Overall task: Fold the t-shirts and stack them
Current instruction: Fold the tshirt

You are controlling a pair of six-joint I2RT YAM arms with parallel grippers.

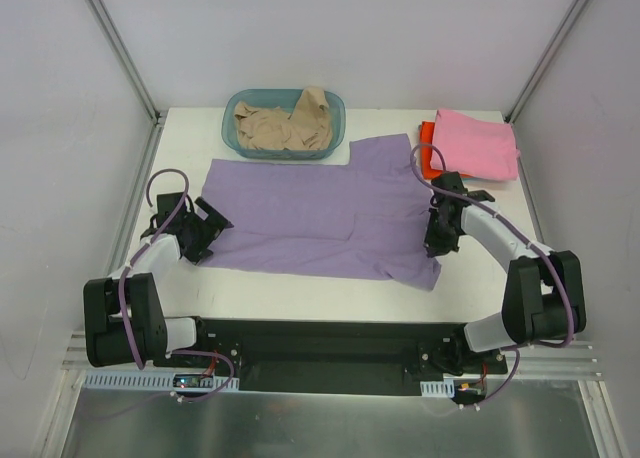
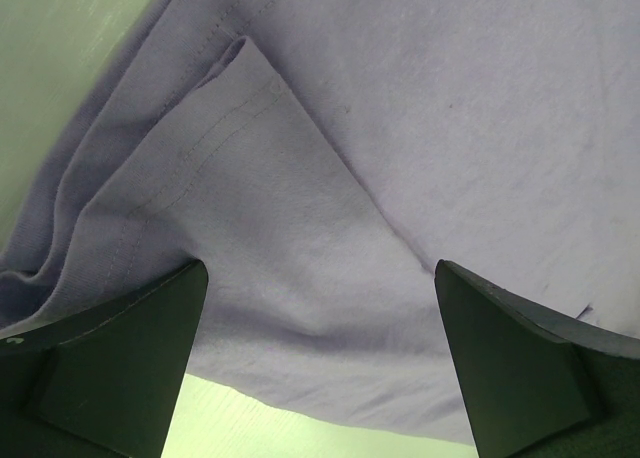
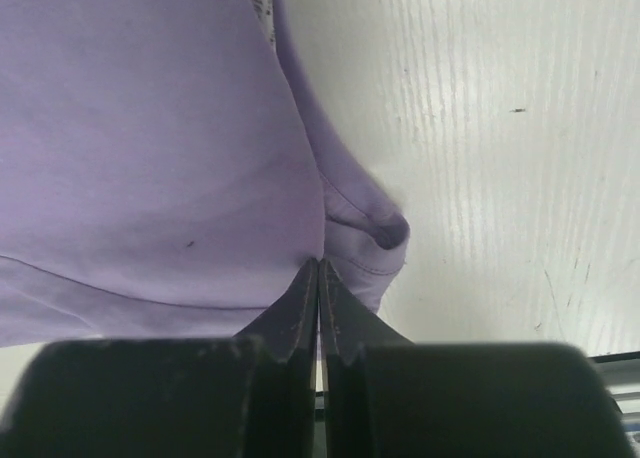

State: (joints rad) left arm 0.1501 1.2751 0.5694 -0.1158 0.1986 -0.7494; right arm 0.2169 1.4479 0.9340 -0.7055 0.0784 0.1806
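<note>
Left gripper (image 1: 207, 228): low at the left edge of the lavender t-shirt (image 1: 320, 213), jaws spread wide, nothing held between them.
Left wrist view: both fingers (image 2: 110, 363) dark at the bottom corners; between them the cloth (image 2: 400, 128) with a stitched hem and a turned-over flap.
Lavender t-shirt: spread flat across the middle of the white table (image 1: 300, 290), running almost from one gripper to the other; its far edge lies just beside the basket; a few shallow creases.
Basket (image 1: 231, 130): translucent teal, at the table's far edge, left of centre.
Beige t-shirt (image 1: 285, 126): crumpled inside the basket, one part sticking up over the far rim.
Right gripper (image 1: 438, 240): down on the right edge of the lavender t-shirt, jaws closed.
Right wrist view: the gripper (image 3: 318, 268) has its tips pressed together and nipping the cloth (image 3: 150, 128) at its edge, where the hem bunches into a small pucker.
Pink t-shirt (image 1: 478, 143): folded, at the far right corner, lying on top of the other.
Orange-red t-shirt (image 1: 427, 150): under the pink one, only its left margin showing.
</note>
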